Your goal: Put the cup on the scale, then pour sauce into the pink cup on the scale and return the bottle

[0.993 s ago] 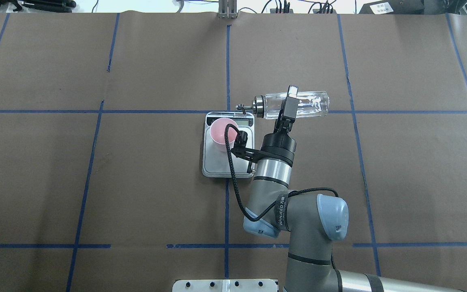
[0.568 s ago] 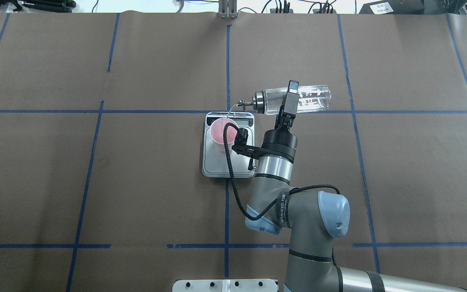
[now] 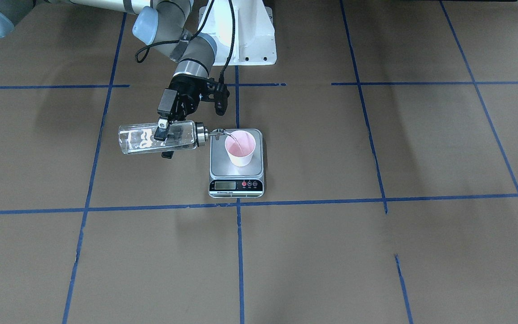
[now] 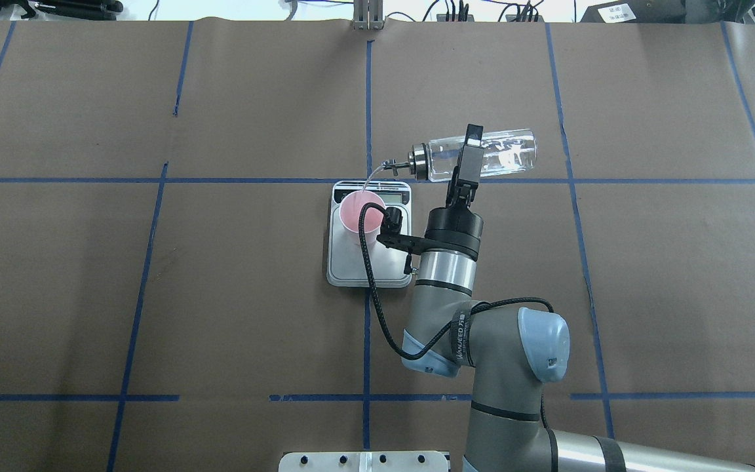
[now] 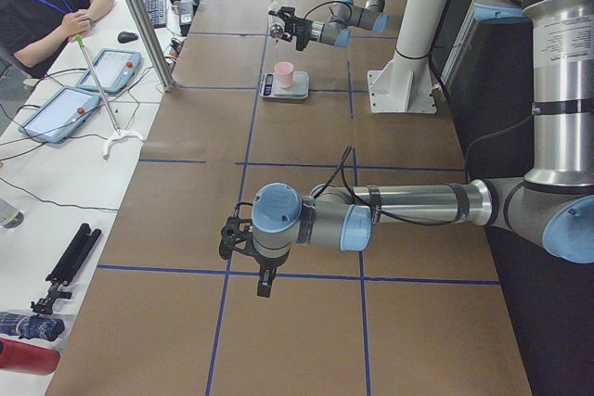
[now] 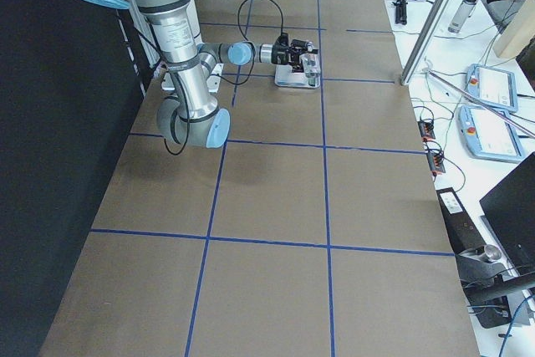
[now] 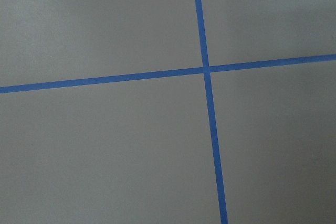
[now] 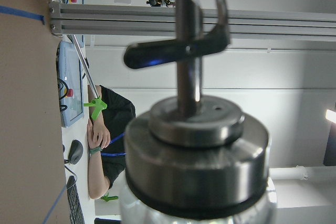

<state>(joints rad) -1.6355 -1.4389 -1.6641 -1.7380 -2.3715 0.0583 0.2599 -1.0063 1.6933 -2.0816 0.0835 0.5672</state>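
Observation:
My right gripper (image 4: 468, 157) is shut on the clear glass bottle (image 4: 505, 153) around its middle and holds it nearly level, with the silver collar and spout toward the cup. A thin stream of clear sauce (image 4: 368, 183) runs from the spout into the pale pink cup (image 4: 356, 213). The cup stands upright on the silver scale (image 4: 364, 270). The front view shows the bottle (image 3: 140, 140), the cup (image 3: 240, 151) and the scale (image 3: 219, 167). The right wrist view shows the collar (image 8: 197, 156) close up. My left gripper (image 5: 264, 277) hangs over bare table; I cannot tell if it is open or shut.
Brown paper with blue tape lines (image 4: 367, 98) covers the table. An aluminium post (image 4: 367, 16) stands at the far edge. A seated person (image 5: 42, 6) with tablets is beyond the table's far side. The robot's white base (image 3: 241, 36) is behind the scale.
The right gripper has tipped the bottle further, its base rising. A stream of sauce has started from the spout into the cup. Cup and scale have not moved.

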